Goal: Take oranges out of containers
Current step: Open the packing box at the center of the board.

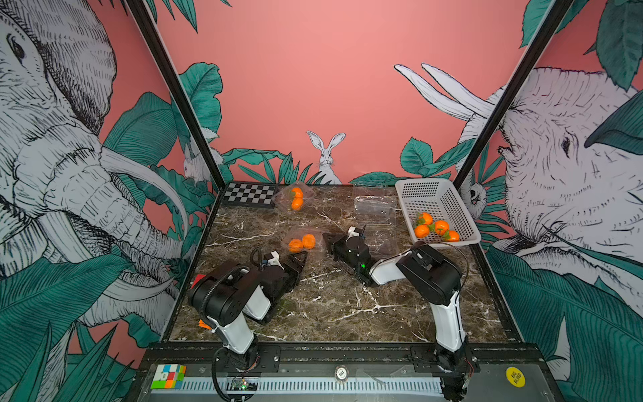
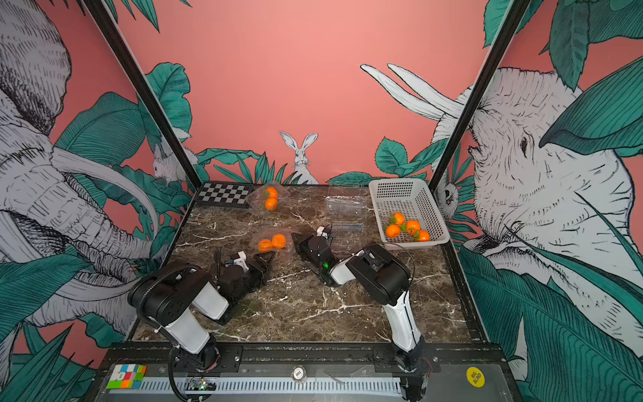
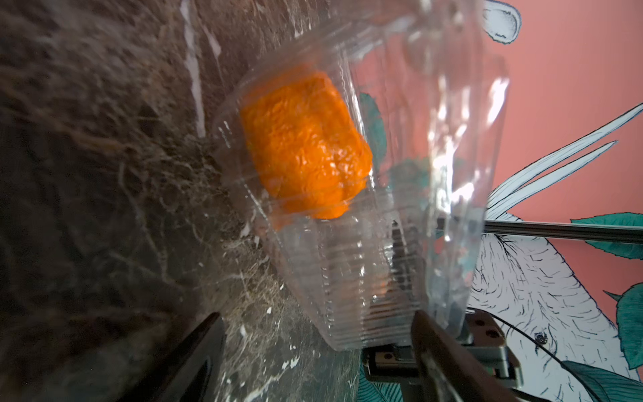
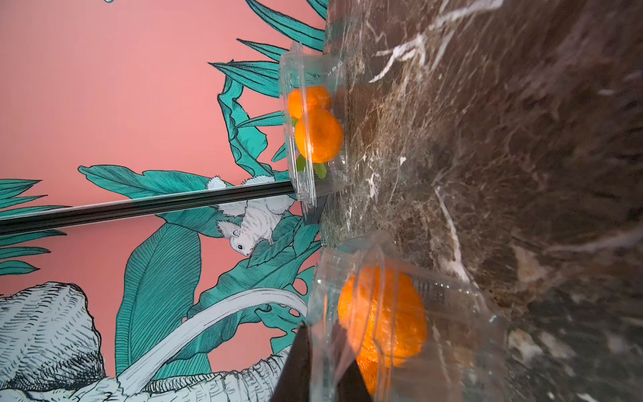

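A clear container (image 1: 315, 232) with two oranges (image 1: 302, 242) sits mid-table in both top views. My left gripper (image 1: 302, 255) is open at its near end; in the left wrist view the fingers (image 3: 431, 348) stand apart around the box corner (image 3: 348, 313), with an orange (image 3: 302, 146) inside. My right gripper (image 1: 327, 238) is at the box's right side, shut on its clear plastic lid flap (image 4: 327, 313), with an orange (image 4: 382, 313) just behind. A second closed container (image 1: 283, 200) with two oranges (image 1: 296, 198) stands at the back.
A white perforated basket (image 1: 417, 182) at the back right holds several oranges (image 1: 436, 228). Two empty open clear containers (image 1: 374, 207) (image 1: 382, 240) lie left of it. A checkerboard (image 1: 248, 194) lies at the back left corner.
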{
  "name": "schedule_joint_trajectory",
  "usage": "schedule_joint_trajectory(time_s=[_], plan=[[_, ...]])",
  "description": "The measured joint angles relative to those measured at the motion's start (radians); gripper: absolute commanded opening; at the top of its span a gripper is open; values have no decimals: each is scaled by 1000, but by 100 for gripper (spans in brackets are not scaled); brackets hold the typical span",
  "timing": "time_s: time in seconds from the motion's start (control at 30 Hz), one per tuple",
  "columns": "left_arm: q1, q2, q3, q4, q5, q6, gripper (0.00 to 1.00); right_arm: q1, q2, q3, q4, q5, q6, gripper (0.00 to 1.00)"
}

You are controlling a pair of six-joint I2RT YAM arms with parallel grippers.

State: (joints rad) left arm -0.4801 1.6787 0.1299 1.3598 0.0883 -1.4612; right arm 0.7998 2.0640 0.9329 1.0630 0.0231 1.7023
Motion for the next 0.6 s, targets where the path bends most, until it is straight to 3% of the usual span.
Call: schedule_joint_trajectory(time_s=[0.6], plan=[[-46, -11, 5, 8, -20, -31, 86, 5, 0, -13, 14, 7, 0, 12]])
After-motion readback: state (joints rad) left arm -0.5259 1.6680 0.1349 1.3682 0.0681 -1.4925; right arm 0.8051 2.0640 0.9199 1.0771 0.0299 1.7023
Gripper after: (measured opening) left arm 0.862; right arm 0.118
